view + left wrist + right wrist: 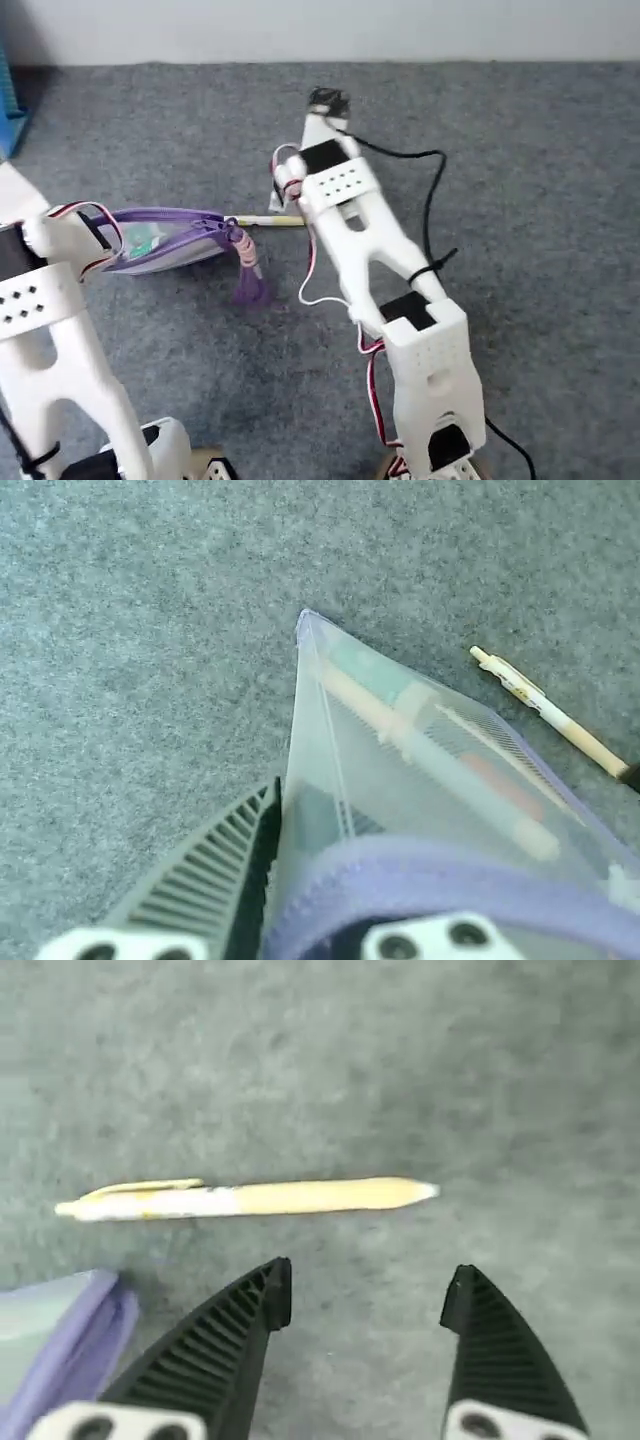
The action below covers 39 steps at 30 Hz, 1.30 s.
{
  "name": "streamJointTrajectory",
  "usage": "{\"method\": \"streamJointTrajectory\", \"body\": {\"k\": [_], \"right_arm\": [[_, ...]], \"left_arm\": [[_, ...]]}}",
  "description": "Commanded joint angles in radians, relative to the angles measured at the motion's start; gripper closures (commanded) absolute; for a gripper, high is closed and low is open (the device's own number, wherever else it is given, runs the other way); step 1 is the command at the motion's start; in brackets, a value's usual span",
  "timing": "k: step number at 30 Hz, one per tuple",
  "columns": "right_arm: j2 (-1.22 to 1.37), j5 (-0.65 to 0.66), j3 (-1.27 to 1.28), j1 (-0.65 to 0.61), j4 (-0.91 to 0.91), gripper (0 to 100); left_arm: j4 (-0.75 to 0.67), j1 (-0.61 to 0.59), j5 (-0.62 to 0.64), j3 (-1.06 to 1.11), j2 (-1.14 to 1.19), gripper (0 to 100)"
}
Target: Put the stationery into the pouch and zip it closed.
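Observation:
A translucent pouch (pixel 170 243) with purple trim and a purple tassel (pixel 248 282) lies on the grey carpet. My left gripper (pixel 108 243) is shut on its end. In the left wrist view the pouch (pixel 400 780) rises from between the jaws with a pale pen (pixel 430 752) and other pieces inside. A yellow and white pen (pixel 270 222) lies on the carpet just off the pouch's tassel end. My right gripper (pixel 365 1290) stands open right over that pen (pixel 250 1198), which lies crosswise just beyond the fingertips (pixel 270 1285), untouched.
Grey carpet (pixel 520 200) spreads wide to the right of and behind the arms. A black cable (pixel 432 200) runs along the right arm. A blue object (pixel 10 110) sits at the far left edge, against the white wall.

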Motion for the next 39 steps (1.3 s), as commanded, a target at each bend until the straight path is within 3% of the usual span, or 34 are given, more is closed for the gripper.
{"method": "streamJointTrajectory", "body": {"k": [1,11,20,22,27,28,31,39], "right_arm": [[0.012,-0.034,-0.055,-0.005,-0.068,74.5],[0.101,-0.051,-0.068,-0.005,-0.176,74.5],[0.127,-0.041,-0.27,-0.036,-0.211,74.8],[0.163,-0.009,-0.27,-0.042,-0.24,78.1],[0.297,0.051,-0.279,-0.038,-0.302,99.8],[0.314,0.063,-0.287,-0.036,-0.291,98.6],[0.341,0.095,-0.298,-0.022,-0.183,94.0],[0.269,0.25,-0.298,0.036,0.358,99.0]], "left_arm": [[0.017,-0.011,-0.011,-0.004,-0.051,99],[0.017,-0.011,-0.011,-0.004,-0.051,99],[0.017,-0.011,-0.011,-0.004,-0.051,99],[0.017,-0.011,-0.011,-0.004,-0.051,99],[0.017,-0.011,-0.011,-0.004,-0.051,99],[0.017,-0.012,-0.011,-0.004,-0.051,99],[0.017,-0.015,-0.011,-0.004,-0.051,99],[0.017,-0.011,-0.011,-0.005,-0.051,99]]}}
